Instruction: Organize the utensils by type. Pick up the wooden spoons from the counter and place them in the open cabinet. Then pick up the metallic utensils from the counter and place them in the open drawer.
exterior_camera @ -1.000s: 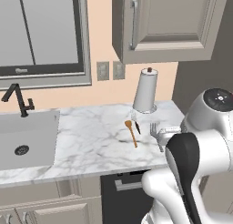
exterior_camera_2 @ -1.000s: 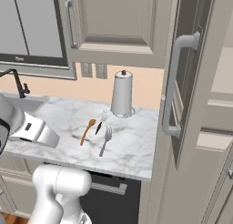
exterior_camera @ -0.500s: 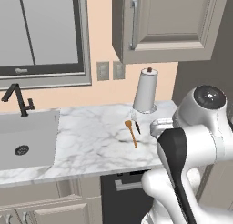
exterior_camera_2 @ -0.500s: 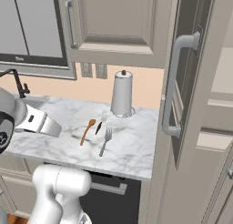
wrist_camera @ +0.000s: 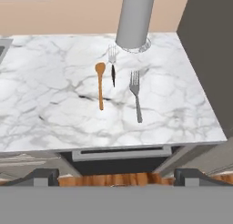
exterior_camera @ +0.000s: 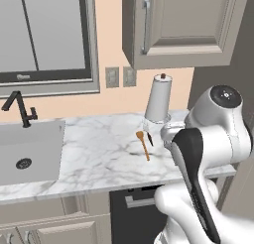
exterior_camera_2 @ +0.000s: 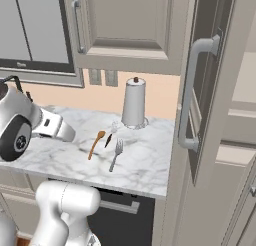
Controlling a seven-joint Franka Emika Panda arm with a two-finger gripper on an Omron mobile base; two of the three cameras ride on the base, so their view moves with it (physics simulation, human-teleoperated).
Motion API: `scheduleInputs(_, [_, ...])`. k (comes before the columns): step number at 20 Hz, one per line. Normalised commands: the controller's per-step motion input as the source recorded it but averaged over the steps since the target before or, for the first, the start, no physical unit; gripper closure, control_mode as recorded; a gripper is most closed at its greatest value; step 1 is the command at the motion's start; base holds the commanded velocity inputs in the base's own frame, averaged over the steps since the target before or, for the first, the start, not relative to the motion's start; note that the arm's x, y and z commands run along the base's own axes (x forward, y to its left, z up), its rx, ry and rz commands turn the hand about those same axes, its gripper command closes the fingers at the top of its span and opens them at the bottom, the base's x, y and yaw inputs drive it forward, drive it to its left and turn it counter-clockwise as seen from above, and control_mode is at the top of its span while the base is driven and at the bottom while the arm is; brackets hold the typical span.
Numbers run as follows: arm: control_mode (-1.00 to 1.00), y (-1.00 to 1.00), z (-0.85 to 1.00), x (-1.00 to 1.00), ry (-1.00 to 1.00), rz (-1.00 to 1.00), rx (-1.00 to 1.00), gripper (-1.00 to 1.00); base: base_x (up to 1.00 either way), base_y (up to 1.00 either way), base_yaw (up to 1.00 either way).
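On the white marble counter [wrist_camera: 50,100] lie three utensils side by side. The orange-brown wooden spoon [wrist_camera: 100,84] is leftmost, bowl toward the wall. To its right is a thin black-handled utensil [wrist_camera: 113,68], then a silver fork [wrist_camera: 136,96]. My gripper [wrist_camera: 116,180] is open and empty, held back from the counter's front edge and looking down at them. The spoon [exterior_camera: 144,144] and the black-handled utensil [exterior_camera: 150,139] show in the left base view; my arm hides the fork there. The right base view has spoon [exterior_camera_2: 96,144] and fork [exterior_camera_2: 116,154]. A wall cabinet [exterior_camera: 183,25] hangs above. The drawer is out of view.
A paper towel roll [wrist_camera: 134,18] stands upright just behind the utensils. A sink [exterior_camera: 27,153] with a black tap [exterior_camera: 20,108] is at the counter's left. A tall cabinet door [exterior_camera_2: 240,65] with a bar handle [exterior_camera_2: 192,95] stands open at the right. A dishwasher handle [wrist_camera: 120,153] runs below the counter.
My arm has swung forward and toward the utensils, covering the fork in the left base view. The utensils lie where they were, and the gripper stays open.
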Motion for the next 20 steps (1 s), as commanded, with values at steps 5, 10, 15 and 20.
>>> scheduleInputs(5, [-1.0,0.0,-0.23,0.4,0.08,0.13,0.07,-1.0,0.0,0.0,0.0])
scheduleInputs(10, [-1.0,0.04,-0.52,0.47,0.14,0.09,0.04,-1.0,0.0,0.0,0.0])
scheduleInputs(15, [-1.0,0.02,-0.37,0.43,0.02,0.06,0.0,-1.0,0.0,0.0,0.0])
scheduleInputs(20, [-1.0,0.0,-0.47,0.42,0.0,0.02,0.0,-1.0,0.0,0.0,0.0])
